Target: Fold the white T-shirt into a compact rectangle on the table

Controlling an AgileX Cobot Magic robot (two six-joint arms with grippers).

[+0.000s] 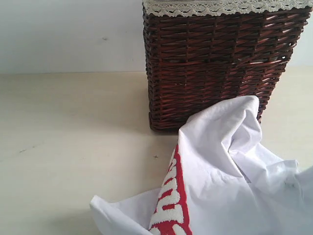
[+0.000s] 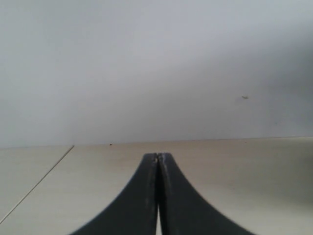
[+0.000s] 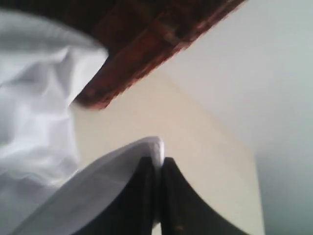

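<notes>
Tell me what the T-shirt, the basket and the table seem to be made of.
white T-shirt: soft matte cloth, probably cotton; it creases and drapes. Its lettering: fuzzy raised pile on a red strip. basket: dark brown woven wicker, faintly glossy, with a lace cloth trim at the rim. table: smooth pale beige matte top, maybe laminate; unclear.

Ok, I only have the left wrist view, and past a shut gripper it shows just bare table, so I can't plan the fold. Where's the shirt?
Observer: The shirt lies crumpled on the table, low on the right of the exterior view.
Operator: Anything near it?
Observer: A dark wicker basket stands just behind it. The shirt's raised peak overlaps the basket's lower corner.
Operator: What's the other arm doing?
Observer: The right gripper is shut, with a white edge of the shirt at its tips, seemingly pinched.
</notes>
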